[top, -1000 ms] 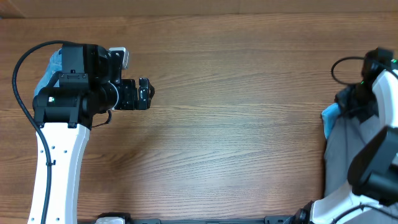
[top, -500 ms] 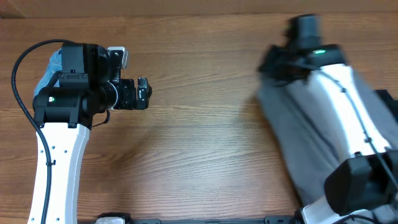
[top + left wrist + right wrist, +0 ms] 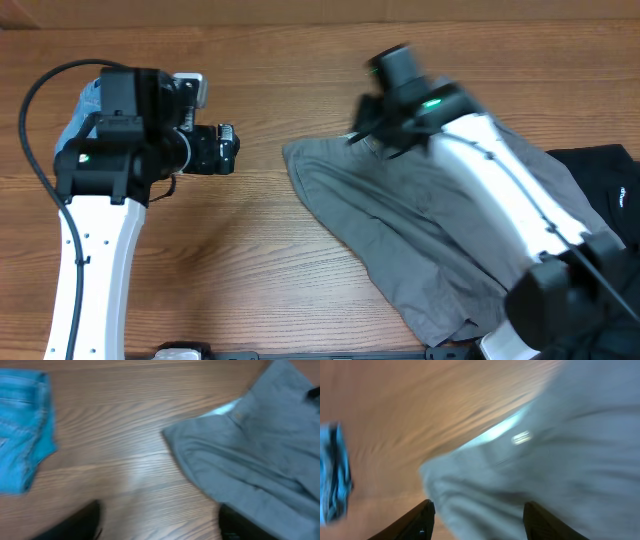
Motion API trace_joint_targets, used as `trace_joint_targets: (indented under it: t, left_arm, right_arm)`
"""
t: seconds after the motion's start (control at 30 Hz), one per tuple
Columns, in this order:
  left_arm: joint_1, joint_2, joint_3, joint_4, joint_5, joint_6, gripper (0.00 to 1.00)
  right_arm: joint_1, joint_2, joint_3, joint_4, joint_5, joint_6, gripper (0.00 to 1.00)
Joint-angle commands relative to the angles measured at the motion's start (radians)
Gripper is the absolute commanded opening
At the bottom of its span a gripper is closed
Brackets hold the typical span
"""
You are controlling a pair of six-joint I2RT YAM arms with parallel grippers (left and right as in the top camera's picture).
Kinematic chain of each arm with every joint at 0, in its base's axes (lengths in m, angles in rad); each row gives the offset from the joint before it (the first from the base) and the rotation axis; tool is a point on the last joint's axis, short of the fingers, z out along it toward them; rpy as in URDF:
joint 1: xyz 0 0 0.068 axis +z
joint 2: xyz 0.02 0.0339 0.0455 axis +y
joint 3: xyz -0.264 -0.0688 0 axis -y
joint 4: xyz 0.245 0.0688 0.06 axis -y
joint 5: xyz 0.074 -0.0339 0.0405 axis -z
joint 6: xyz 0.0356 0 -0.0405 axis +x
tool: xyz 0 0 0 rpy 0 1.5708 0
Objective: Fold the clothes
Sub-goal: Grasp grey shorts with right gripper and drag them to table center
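Your right gripper [image 3: 479,522] is open, jaws apart high above the grey shorts [image 3: 400,250]. Your left gripper [image 3: 160,527] is open, with the denim shorts [image 3: 22,430] ahead to its left.

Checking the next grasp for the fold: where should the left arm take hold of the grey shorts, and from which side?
Probably the waistband corner of the grey shorts, coming from the left over bare table. That corner lies flat, points toward the left gripper and is clear of the right arm, so open fingers could pinch its edge.
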Motion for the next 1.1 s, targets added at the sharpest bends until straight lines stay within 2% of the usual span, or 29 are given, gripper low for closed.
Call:
trace_joint_targets:
  t: [0.0, 0.07, 0.13, 0.33, 0.53, 0.63, 0.73, 0.87, 1.07]
  left_arm:
    - [-0.112, 0.105, 0.027, 0.04, 0.085, 0.04, 0.43]
    - [-0.189, 0.195, 0.027, 0.077, 0.084, 0.072, 0.18]
    - [-0.258, 0.302, 0.027, 0.12, 0.075, 0.115, 0.04]
    - [-0.333, 0.572, 0.027, 0.301, 0.013, 0.121, 0.04]
    - [-0.328, 0.747, 0.027, 0.393, -0.001, 0.125, 0.04]
    - [-0.319, 0.807, 0.027, 0.385, -0.077, 0.114, 0.04]
    - [-0.294, 0.825, 0.027, 0.323, -0.264, 0.014, 0.04]
    - [-0.195, 0.823, 0.027, 0.232, -0.482, -0.105, 0.04]
    - [0.066, 0.809, 0.027, 0.14, -0.372, -0.122, 0.04]
  right_arm:
    - [-0.139, -0.201, 0.089, -0.042, -0.029, -0.042, 0.62]
    - [-0.205, -0.278, 0.105, -0.068, -0.068, -0.058, 0.63]
    - [-0.259, -0.365, 0.109, -0.098, -0.089, -0.06, 0.65]
    - [-0.282, -0.49, 0.109, -0.179, -0.07, -0.06, 0.69]
    - [-0.282, -0.47, 0.106, -0.267, -0.05, -0.06, 0.72]
    - [-0.282, -0.426, 0.106, -0.297, -0.046, -0.06, 0.74]
    - [-0.282, -0.376, 0.1, -0.324, -0.008, -0.06, 0.75]
    - [-0.282, -0.285, 0.099, -0.353, 0.021, -0.06, 0.75]
    - [-0.282, -0.136, 0.099, -0.353, 0.025, -0.06, 0.76]
